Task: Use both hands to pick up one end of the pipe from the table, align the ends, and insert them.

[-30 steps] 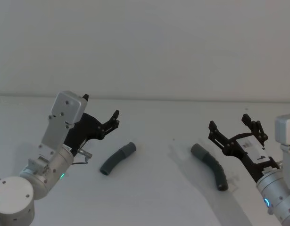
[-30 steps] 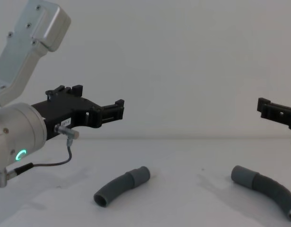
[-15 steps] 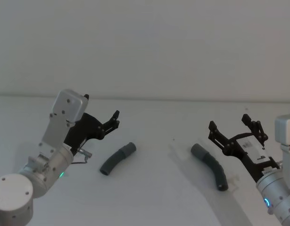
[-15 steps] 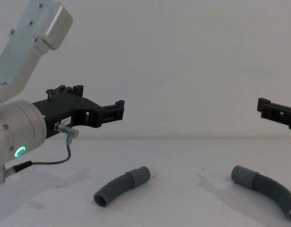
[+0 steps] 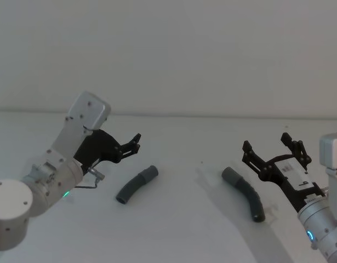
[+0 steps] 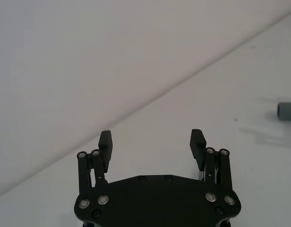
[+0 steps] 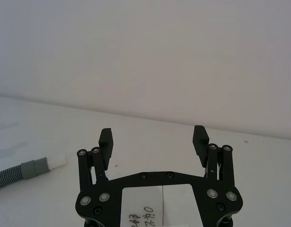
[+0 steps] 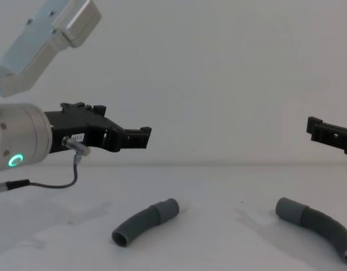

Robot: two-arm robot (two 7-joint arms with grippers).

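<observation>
Head view: the left end effector (image 5: 132, 143) is swinging lower and a little farther forward than it was a second ago, its wrist rolling so the fingers are pointing more level over the bench (image 5: 179, 230). Its fingers are standing wide apart and holding nothing. It is hovering above and just to the left of the short hose (image 5: 136, 184), not touching it. The right end effector (image 5: 266, 142) is hanging where it was, also spread wide and empty, above and just beside the long hose (image 5: 246, 193). Both hoses are lying flat and unmoved, well apart from each other, their cuffs (image 5: 150, 172) turning roughly toward the middle of the bench. Judging from this, the left arm is only lining up its approach. No pickup is under way yet, and both arms are likely needing to descend before closing on a hose.
</observation>
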